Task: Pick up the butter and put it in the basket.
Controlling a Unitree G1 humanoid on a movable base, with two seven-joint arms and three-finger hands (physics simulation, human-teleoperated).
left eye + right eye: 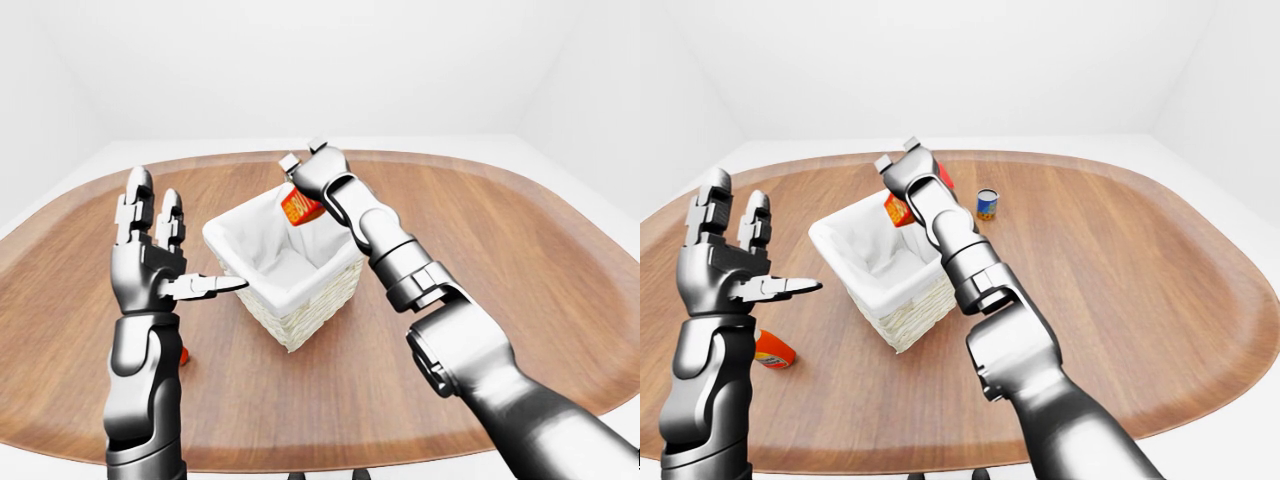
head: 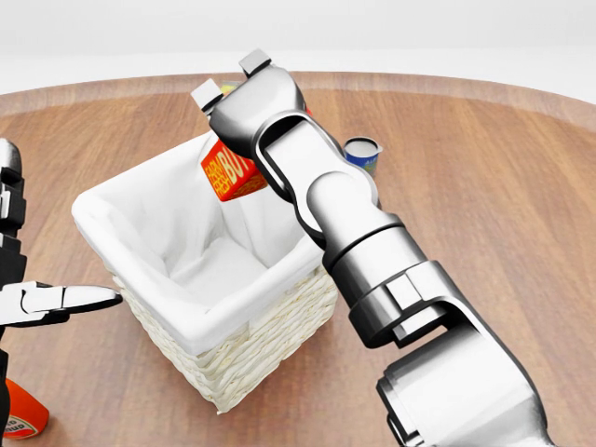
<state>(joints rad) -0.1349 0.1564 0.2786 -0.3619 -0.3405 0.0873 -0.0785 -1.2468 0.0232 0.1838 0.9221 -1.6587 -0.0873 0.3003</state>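
Note:
The butter (image 2: 230, 174) is an orange-red box with white lettering. My right hand (image 2: 244, 116) is shut on it and holds it tilted over the upper right rim of the white-lined wicker basket (image 2: 186, 321), which stands in the middle of the wooden table (image 2: 484, 186). The hand covers much of the box. My left hand (image 1: 160, 250) is open and empty, raised to the left of the basket, with one finger pointing toward the basket's left wall.
A small blue and yellow can (image 2: 362, 154) stands upright to the right of the basket, beyond my right forearm. An orange-red object (image 1: 773, 350) lies on the table at lower left, beside my left arm. White walls surround the table.

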